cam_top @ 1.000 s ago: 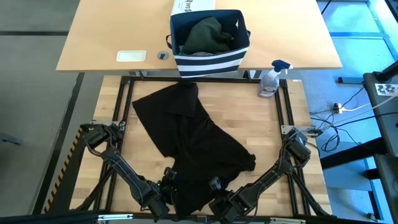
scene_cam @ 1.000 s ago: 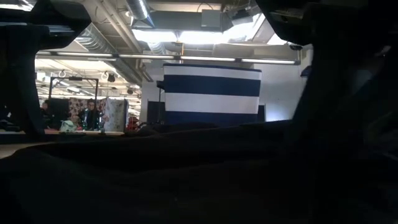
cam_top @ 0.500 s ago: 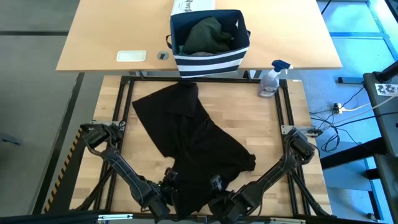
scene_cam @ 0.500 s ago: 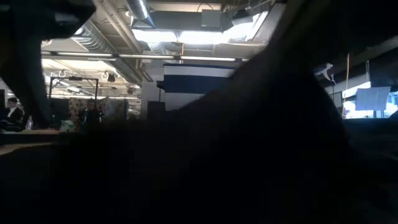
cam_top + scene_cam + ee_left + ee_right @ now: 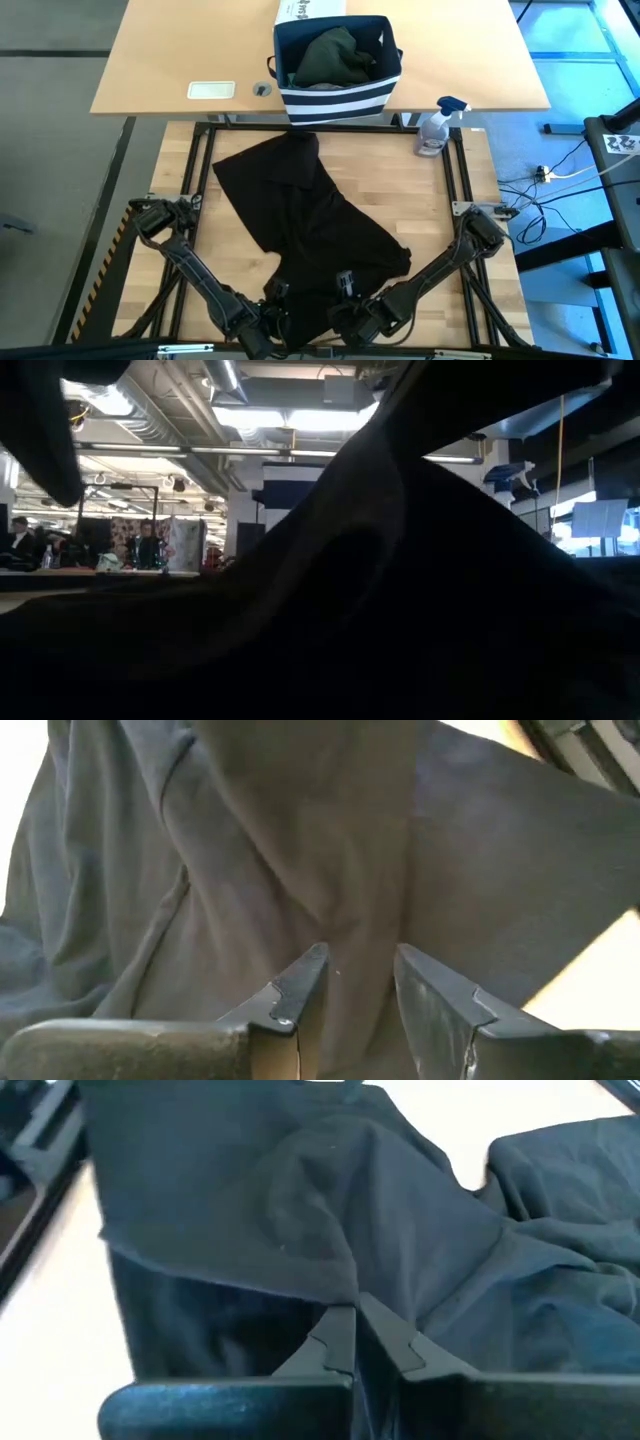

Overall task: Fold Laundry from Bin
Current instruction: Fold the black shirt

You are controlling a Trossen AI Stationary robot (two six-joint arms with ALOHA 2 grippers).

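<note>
The black garment (image 5: 305, 225) is lying spread across the wooden desk (image 5: 400, 190), one end reaching toward the bin (image 5: 338, 88) and the other trailing to the near edge, where both arms are working. More laundry, a dark green piece (image 5: 330, 55), is sitting in the bin.

The right end effector (image 5: 352, 1323) is pinching a ridge of black cloth, its fingers shut tight on the fold at the garment's near edge. The left end effector (image 5: 355, 982) is sitting just beside it on the same edge, fingers partly apart and empty above the cloth.

In the low view the cloth is rising in a dark hump that is blocking most of the bin.

Several things could go wrong from here. The right pinch looks thin, so a quick lift could let the fabric slide out. Only the right end effector has a grip, so raising it would likely hang the garment in a rope-like bunch instead of opening it flat. The far end is lying near the bin and a spray bottle (image 5: 437, 128); a hard pull could drag cloth against either.
</note>
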